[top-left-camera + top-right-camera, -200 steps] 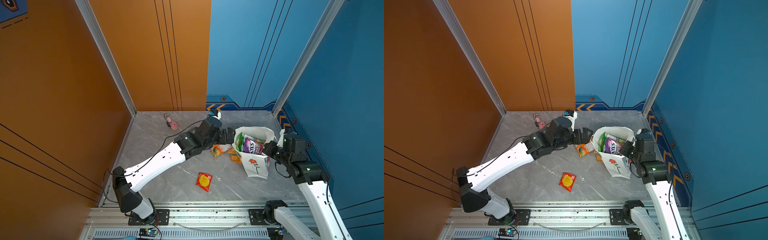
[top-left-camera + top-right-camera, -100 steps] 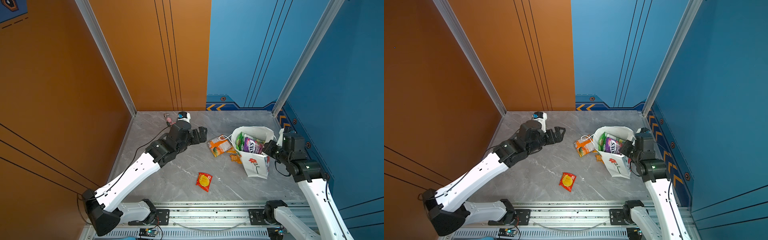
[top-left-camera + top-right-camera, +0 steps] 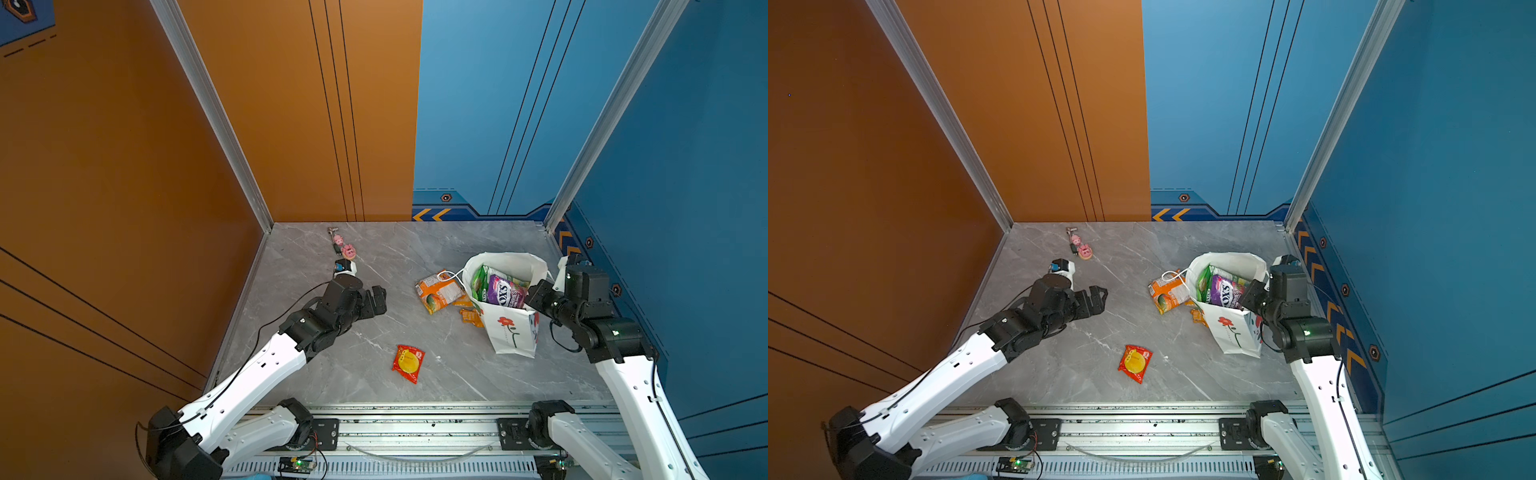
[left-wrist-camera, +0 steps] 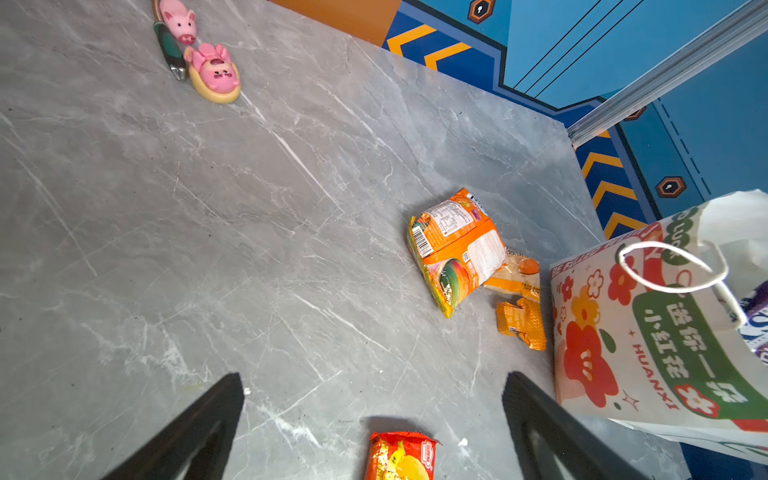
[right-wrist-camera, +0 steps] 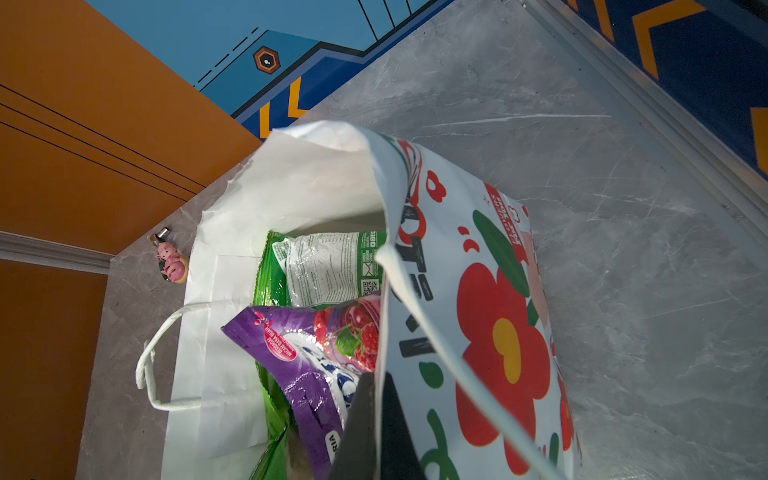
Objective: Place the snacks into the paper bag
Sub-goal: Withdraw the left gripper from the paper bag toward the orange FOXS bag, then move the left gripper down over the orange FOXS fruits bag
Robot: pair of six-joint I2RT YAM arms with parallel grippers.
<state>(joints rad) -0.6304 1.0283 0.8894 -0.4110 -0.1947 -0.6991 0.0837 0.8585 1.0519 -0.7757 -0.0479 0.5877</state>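
The white paper bag [image 3: 513, 332] [image 3: 1233, 336] with the red flower stands upright at the right. My right gripper [image 5: 376, 376] [image 3: 534, 297] is shut on its near rim. A purple bag [image 5: 311, 365] and a green bag [image 5: 328, 266] sit inside. An orange bag [image 3: 440, 291] [image 4: 455, 249] and a small orange sachet [image 3: 471, 316] [image 4: 521, 324] lie against the bag's left side. A red-yellow packet [image 3: 408, 362] [image 4: 401, 455] lies alone nearer the front. My left gripper [image 3: 376, 299] [image 4: 374, 378] is open and empty above the table, left of the snacks.
Pink pig charms [image 3: 344, 247] [image 4: 208, 66] lie near the back left corner. Orange wall panels stand along the left and blue panels close behind the bag on the right. A metal rail [image 3: 415, 424] runs along the table's front edge.
My left gripper has drawn back to the left, away from the bag and the orange bag, and stayed open. The right gripper and the paper bag have barely moved.
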